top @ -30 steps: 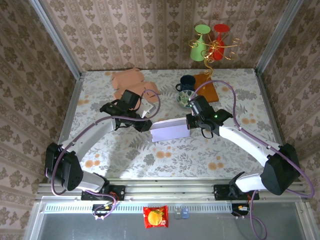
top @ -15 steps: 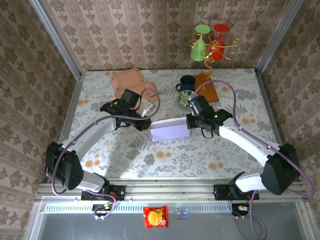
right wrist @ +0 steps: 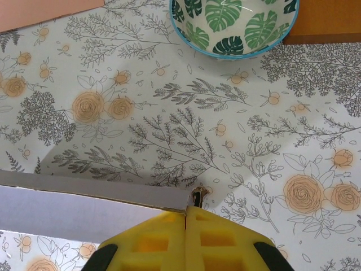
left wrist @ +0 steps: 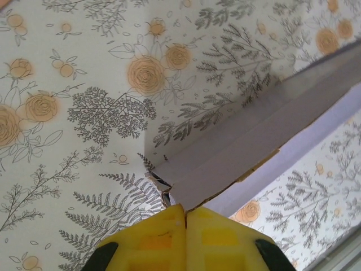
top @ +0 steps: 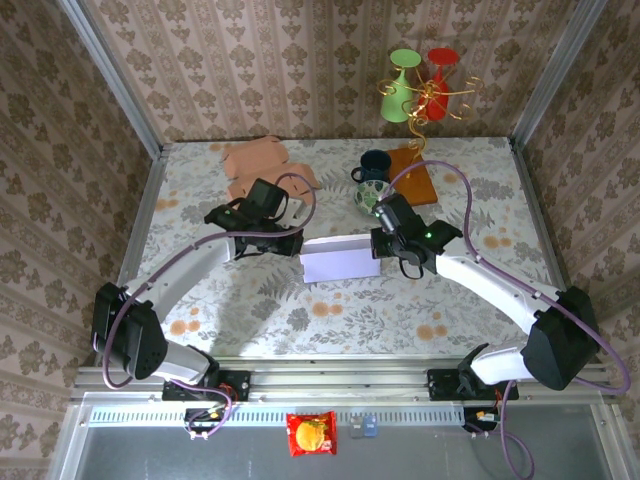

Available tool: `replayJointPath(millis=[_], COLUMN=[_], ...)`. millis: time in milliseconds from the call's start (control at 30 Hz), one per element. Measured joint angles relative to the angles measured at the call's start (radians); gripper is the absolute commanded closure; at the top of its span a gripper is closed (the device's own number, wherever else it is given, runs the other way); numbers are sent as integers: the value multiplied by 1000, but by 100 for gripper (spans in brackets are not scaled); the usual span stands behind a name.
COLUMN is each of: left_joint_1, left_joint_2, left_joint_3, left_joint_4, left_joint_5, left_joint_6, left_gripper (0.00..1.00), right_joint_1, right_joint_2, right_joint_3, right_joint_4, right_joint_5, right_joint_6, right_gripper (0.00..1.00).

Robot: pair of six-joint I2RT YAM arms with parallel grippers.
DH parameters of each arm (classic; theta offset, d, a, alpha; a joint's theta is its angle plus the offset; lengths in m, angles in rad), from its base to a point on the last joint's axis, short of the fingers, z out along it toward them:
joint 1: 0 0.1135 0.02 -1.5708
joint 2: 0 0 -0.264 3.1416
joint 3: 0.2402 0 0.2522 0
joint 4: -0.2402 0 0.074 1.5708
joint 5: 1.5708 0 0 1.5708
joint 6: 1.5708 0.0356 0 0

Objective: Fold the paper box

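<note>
My left gripper (top: 294, 243) is pinched fully shut. In the left wrist view its yellow pads (left wrist: 163, 237) meet with no gap, and a crumpled corner of the paper box (top: 340, 262) is nipped between their tips. The left gripper (left wrist: 185, 210) has hold of the box's left end.

The paper box lies across the middle of the counter (top: 250, 300), between my two arms. It is a pale lilac, flattened strip with one long wall raised along its far side. From the left wrist the paper box (left wrist: 254, 141) runs away up and to the right, with a folded flap lying over a lower panel and a ragged brown edge showing where they meet.

My right gripper (top: 381, 243) is at the box's right end, also closed tight. In the right wrist view the right gripper (right wrist: 186, 212) has its pads pressed together, with a sliver of the paper box (right wrist: 73, 212) corner caught at the seam.

Left of the box the counter is open floral surface. Behind my left arm lies a flat tan cardboard sheet (top: 262, 165). Just beyond my right gripper sits a leaf-patterned bowl (right wrist: 234, 25), with a dark mug (top: 375, 165) and a wooden board (top: 415, 175) behind it. Nearer my bases the counter is bare up to the near edge.
</note>
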Motion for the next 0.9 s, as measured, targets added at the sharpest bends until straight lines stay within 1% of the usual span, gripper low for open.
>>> replayJointPath(millis=[167,333,667,900], left_joint_1=[-4,-9,-10,-3], left_joint_2=[-1,-12,-14,-12], left_joint_3=[-16,-43,-45,-35], left_joint_4=[45,93,98,76], left_joint_5=[-28,-45,-45,-18], left_joint_6=[-100,-164,-209,-240], left_gripper=[100,100,100,100], right_joint_1=[5,9,13,17], right_joint_2=[0,0,-5,-23], right_joint_3=[0,0,-27,-63], right_joint_4=[0,-7,34,77], right_joint_5=[8,15,32,43], right_joint_6=[19,23,29,29], right_gripper=[100,100,100,100])
